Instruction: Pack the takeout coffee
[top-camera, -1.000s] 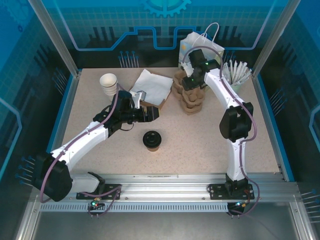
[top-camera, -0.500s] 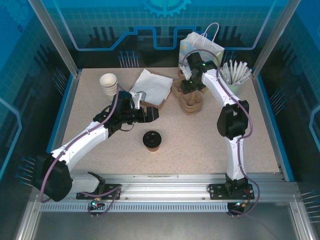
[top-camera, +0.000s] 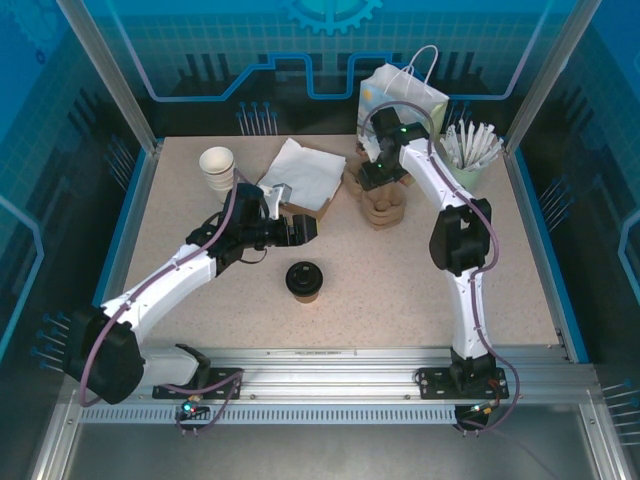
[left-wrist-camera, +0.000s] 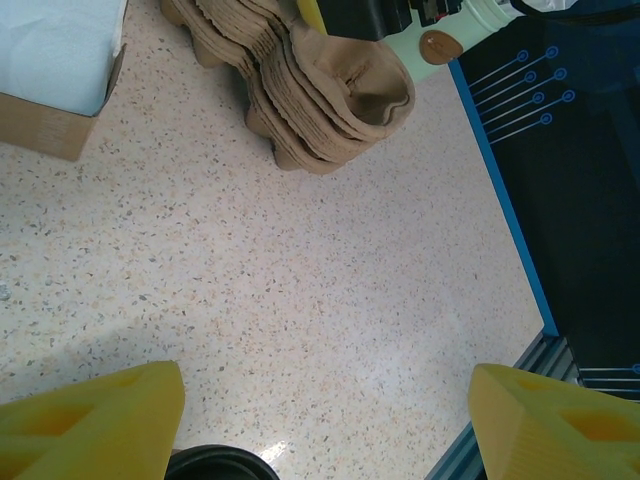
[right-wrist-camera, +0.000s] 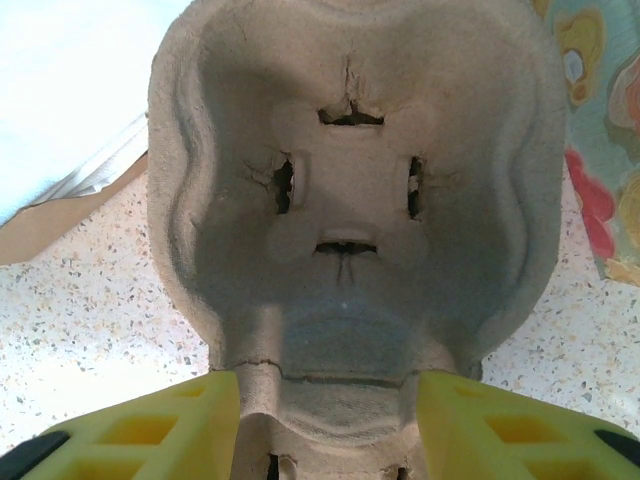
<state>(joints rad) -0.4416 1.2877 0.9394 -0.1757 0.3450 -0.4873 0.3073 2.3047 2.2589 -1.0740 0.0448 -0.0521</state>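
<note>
The takeout coffee (top-camera: 303, 280), a brown paper cup with a black lid, stands at mid-table; its lid rim (left-wrist-camera: 215, 465) peeks in at the bottom of the left wrist view. My left gripper (top-camera: 308, 229) hovers just behind the cup, open, with bare table between its yellow fingers (left-wrist-camera: 90, 420). My right gripper (top-camera: 372, 178) is low over the stack of pulp cup carriers (top-camera: 384, 203). Its jaws stand apart on either side of the top carrier's (right-wrist-camera: 350, 200) narrow waist, close to its edges.
A white gift bag (top-camera: 402, 92) stands at the back, right behind the carrier stack. A cup of wrapped straws (top-camera: 470, 150) is to its right. Napkins in a cardboard box (top-camera: 300, 175) and stacked white cups (top-camera: 217, 165) sit at the back left.
My right gripper has moved down over the carrier stack, its jaws widening. The stack looks lower and more compact. The left arm has stayed put.
</note>
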